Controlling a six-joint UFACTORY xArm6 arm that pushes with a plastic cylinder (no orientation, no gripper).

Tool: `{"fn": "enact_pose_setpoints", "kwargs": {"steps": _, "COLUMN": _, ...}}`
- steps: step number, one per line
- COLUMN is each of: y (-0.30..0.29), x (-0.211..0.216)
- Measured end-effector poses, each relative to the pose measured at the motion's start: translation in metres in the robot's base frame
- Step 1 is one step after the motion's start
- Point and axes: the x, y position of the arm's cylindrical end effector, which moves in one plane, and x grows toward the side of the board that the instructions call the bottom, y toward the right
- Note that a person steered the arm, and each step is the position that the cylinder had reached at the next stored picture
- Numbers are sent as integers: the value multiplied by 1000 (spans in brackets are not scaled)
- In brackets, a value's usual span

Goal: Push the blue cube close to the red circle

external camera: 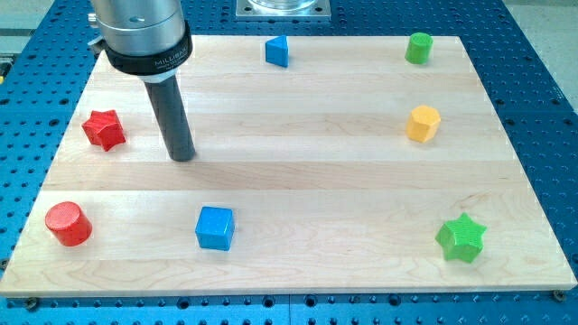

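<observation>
We see a pale, smooth wooden board (298, 171) with visible grain; the blue cube (215, 227) looks matt; our dark rod (172, 117) appears matt.

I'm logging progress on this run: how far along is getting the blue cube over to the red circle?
Done: nothing visible; the blue cube sits apart from the red circle, to its right. In hand: my tip stands behind the cube, about midway between it and the red star, touching neither. Left: get to the cube's right side and push it leftward.
</observation>
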Motion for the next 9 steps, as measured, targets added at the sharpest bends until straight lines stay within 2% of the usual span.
{"fn": "enact_pose_setpoints", "kwargs": {"steps": 8, "y": 3, "x": 0}}
{"fn": "enact_pose_setpoints", "kwargs": {"steps": 9, "y": 41, "x": 40}}
